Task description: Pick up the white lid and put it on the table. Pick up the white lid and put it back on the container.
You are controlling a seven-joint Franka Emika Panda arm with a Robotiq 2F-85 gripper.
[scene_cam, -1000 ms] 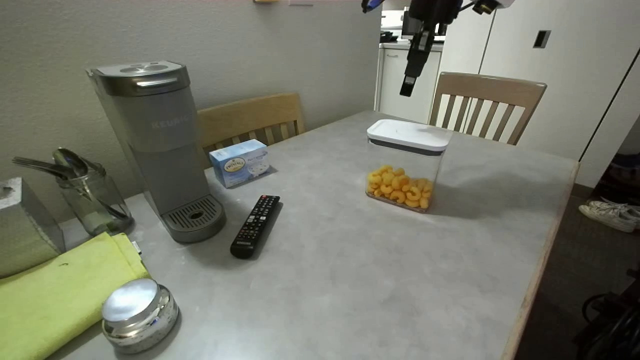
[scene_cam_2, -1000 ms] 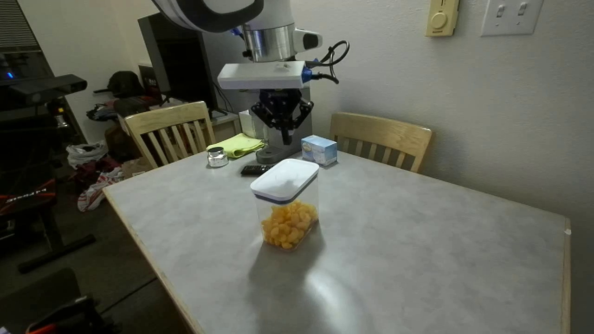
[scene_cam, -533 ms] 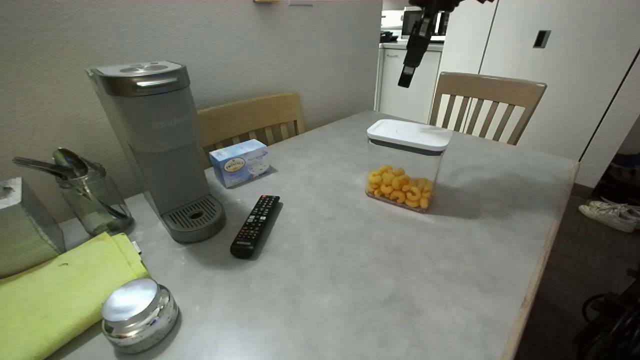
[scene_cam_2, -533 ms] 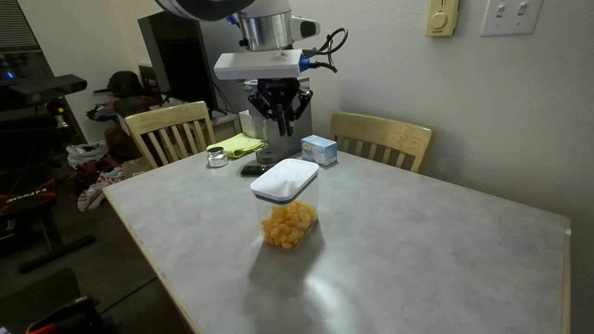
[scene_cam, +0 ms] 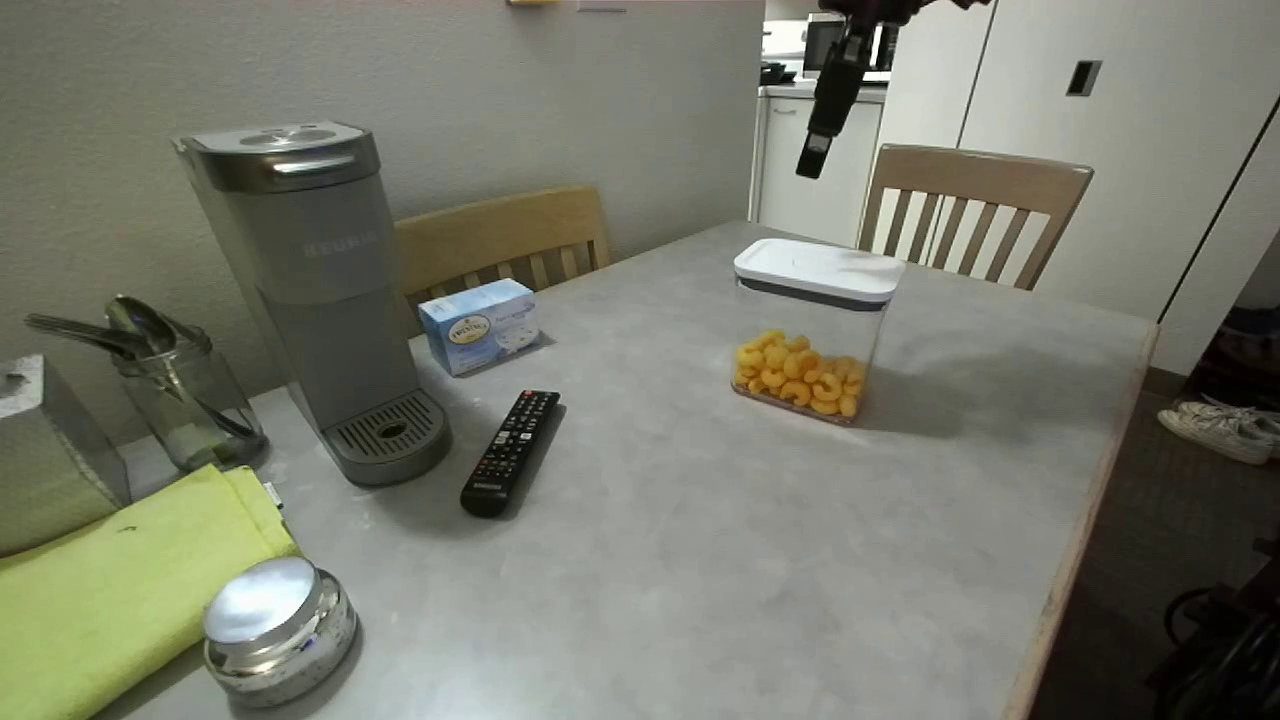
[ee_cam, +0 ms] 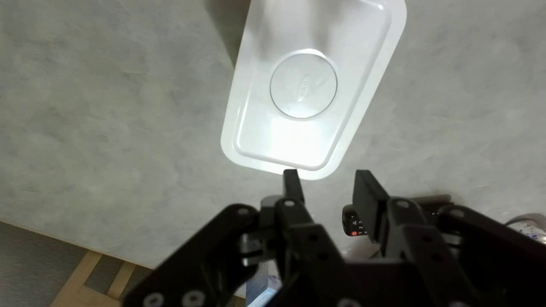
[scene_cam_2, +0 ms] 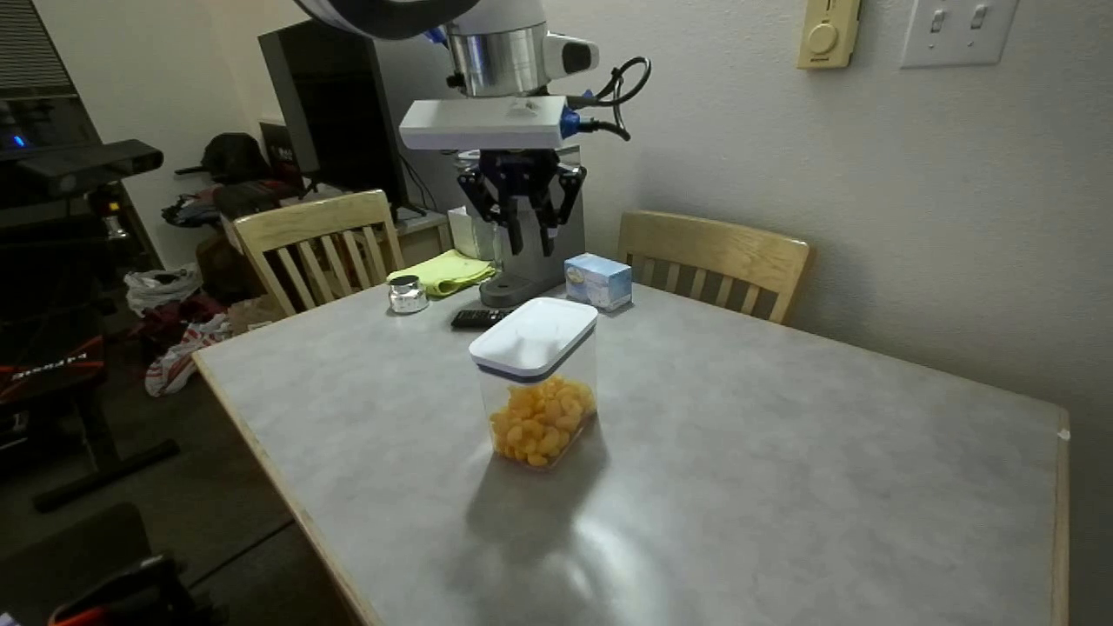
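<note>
Wrist view: the white lid (ee_cam: 313, 87) is seen from above as a glossy rounded rectangle with a raised rim, a round disc set into it with faint lettering, and a strong glare beside the disc. In both exterior views it is seated flat on the container (scene_cam: 815, 322), with a dark band beneath its edge; through the clear walls, curled orange-yellow pieces (scene_cam_2: 539, 422) can be seen heaped low inside. The gripper (scene_cam_2: 531, 243) is held higher than the lid and apart from it, its fingers parted by a modest gap and nothing gripped. One end of the lid is cut off by the wrist frame, and a black remote (scene_cam: 511, 453) is partly covered by the gripper there. The arm (scene_cam_2: 497, 63) is cropped by the top edge in an exterior view. The light grey table (scene_cam: 650, 580) is edged with wood; toward the left in an exterior view a grey coffee maker (scene_cam: 335, 290), a blue box (scene_cam: 482, 327), a yellow-green cloth (scene_cam: 130, 590) and a silver tin (scene_cam: 280, 635) are ranged, and a wooden chair (scene_cam: 985, 172) is set at the far end.
</note>
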